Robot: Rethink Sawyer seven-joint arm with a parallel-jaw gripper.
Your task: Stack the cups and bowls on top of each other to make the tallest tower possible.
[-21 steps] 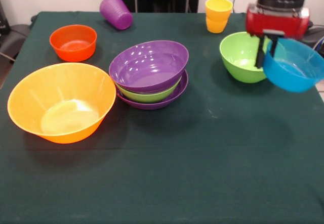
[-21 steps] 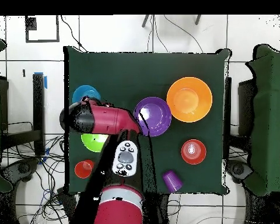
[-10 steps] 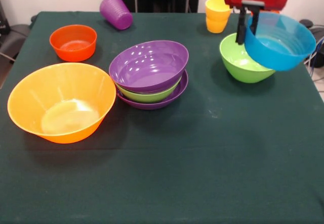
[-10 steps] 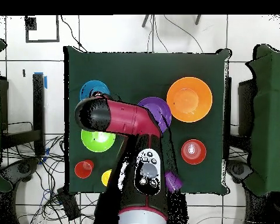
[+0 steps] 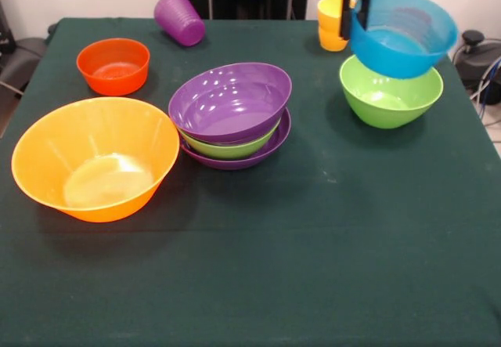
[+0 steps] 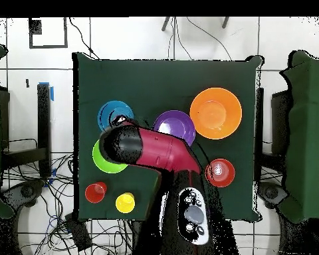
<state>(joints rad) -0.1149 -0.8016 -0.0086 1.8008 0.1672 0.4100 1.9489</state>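
Observation:
My gripper (image 5: pixel 354 16) hangs at the top edge, shut on the rim of the small blue bowl (image 5: pixel 403 34), which is tilted in the air just above the lone green bowl (image 5: pixel 391 95). The overhead view shows the blue bowl (image 6: pixel 115 114) beside the arm and the green bowl (image 6: pixel 104 159) partly under it. The tower (image 5: pixel 231 112) stands mid-table: a purple bowl on a green one on a purple one, also seen as the tower (image 6: pixel 174 126) from above. Stacked yellow cups (image 5: pixel 332 26) stand behind the gripper. A ribbed purple cup (image 5: pixel 178 18) lies on its side at the back.
A very large yellow-orange bowl (image 5: pixel 94 159) sits at the front left, with a small red-orange bowl (image 5: pixel 113 65) behind it. From above, an orange-red cup (image 6: pixel 96 192) and the yellow cups (image 6: pixel 125 202) stand near the table's edge by the arm.
The gripper has lifted the blue bowl and carried it left in the front view, from beside the green bowl to above it.

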